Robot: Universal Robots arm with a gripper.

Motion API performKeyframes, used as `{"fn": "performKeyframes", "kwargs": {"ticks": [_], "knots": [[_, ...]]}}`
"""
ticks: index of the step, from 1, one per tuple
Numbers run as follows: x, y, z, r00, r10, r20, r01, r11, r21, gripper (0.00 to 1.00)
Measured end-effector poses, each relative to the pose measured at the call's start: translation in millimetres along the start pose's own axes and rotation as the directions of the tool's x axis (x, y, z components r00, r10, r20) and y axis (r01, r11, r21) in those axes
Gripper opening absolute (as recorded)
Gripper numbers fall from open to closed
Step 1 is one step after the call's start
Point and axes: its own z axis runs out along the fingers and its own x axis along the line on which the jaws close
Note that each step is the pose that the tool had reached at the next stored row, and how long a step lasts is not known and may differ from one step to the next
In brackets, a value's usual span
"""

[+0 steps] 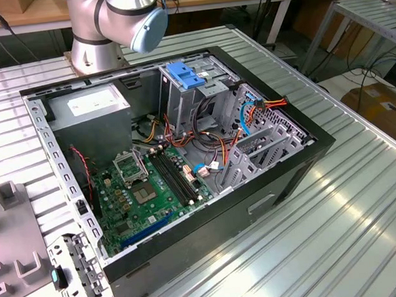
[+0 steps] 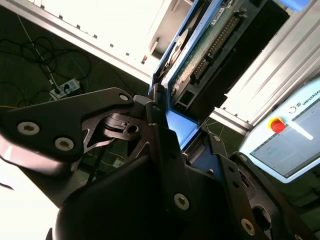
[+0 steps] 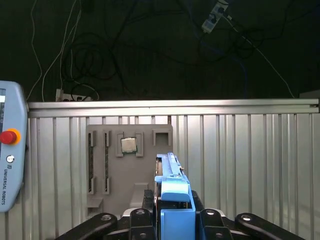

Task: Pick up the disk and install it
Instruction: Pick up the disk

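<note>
Your gripper [image 3: 172, 207] has its fingers [image 2: 161, 145] clamped tight on the disk [image 3: 170, 172], pinching its two flat faces so that it stands on edge. It appears to hang clear of the slatted aluminium table [image 3: 250, 165], with the grey fixture plate [image 3: 100, 170] and its processor chip [image 3: 129, 145] beyond. In the second wrist view the green circuit board faces outward and the blue rail runs along the free edge. That grip probably leaves the rail clear to slide into a bay. In the exterior view the drive cage [image 1: 181, 102] stands in the open computer case [image 1: 211, 239], so the pick-up looks done and the installing not yet.
</note>
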Motion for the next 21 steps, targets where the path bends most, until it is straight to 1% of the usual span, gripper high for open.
{"fn": "performKeyframes", "kwargs": {"ticks": [12, 17, 21], "knots": [[-0.3, -12.2, -0.2, 1.0000, 0.000, 0.0000, 0.000, 1.0000, 0.0000, 0.37], [-0.4, -15.6, -0.2, 1.0000, 0.000, 0.0000, 0.000, 1.0000, 0.0001, 0.37], [-0.4, -16.1, -0.2, 1.0000, 0.000, 0.0000, 0.000, 1.0000, 0.0000, 0.37]]}}
